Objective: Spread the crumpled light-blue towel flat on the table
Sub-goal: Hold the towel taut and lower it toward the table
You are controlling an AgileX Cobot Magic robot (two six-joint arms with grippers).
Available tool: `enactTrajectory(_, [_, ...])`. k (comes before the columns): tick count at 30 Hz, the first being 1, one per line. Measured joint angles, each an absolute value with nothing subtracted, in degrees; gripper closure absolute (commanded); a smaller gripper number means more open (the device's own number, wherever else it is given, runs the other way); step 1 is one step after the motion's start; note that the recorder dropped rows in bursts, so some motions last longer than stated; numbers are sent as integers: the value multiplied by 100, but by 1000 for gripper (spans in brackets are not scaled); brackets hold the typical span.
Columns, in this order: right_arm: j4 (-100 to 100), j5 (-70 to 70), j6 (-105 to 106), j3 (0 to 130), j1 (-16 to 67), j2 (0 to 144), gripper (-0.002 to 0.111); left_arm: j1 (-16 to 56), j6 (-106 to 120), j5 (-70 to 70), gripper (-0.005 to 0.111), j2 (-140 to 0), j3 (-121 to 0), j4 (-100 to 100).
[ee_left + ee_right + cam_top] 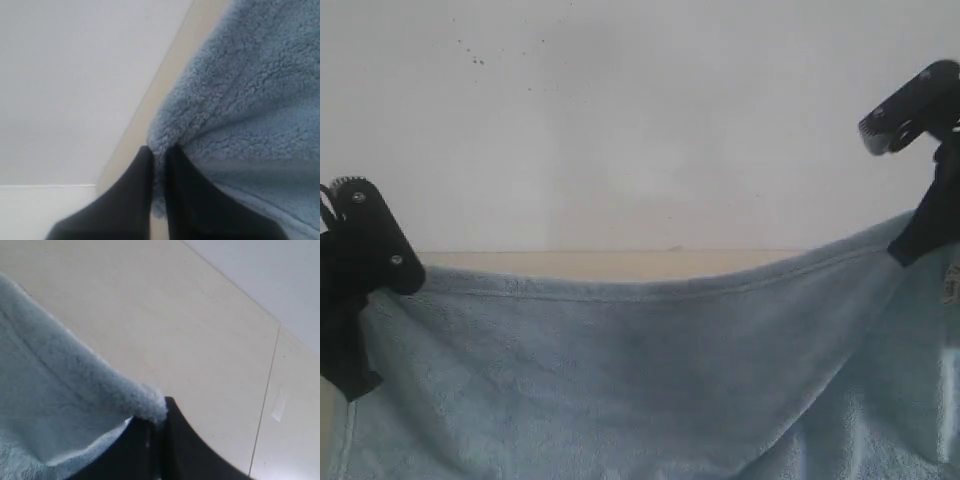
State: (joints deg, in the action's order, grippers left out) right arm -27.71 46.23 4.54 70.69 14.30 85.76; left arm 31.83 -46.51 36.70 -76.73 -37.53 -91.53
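The light-blue fluffy towel (620, 380) hangs stretched between my two grippers, its hemmed top edge sagging in the middle and filling the lower half of the exterior view. At the left, my left gripper (360, 385) is shut on one top corner; its black fingers (135, 200) pinch the terry pile (240, 100). My right gripper (910, 250) is shut on the other top corner, higher up at the right. The right wrist view has the towel corner (150, 407) sticking out between the closed fingers (175, 440). A small white label (951, 283) shows near the right corner.
A thin strip of the pale beige table (620, 263) shows behind the towel's top edge, with the plain white wall (620, 120) above it. Beige tabletop (150, 315) spreads under the right gripper, with a seam line (267, 390) near its edge.
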Motion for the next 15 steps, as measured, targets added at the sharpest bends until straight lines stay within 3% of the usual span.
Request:
enactTrajectory(11, [-4579,3216,-2169,7069,1156,10150,108,2506,-5832,3608,103,-9700,-4838,-9415])
enactTrajectory(15, [-4633,2519,-2667,7069,809,10293,97,2405,-6063,3597,101,-9979,-5143,-9429])
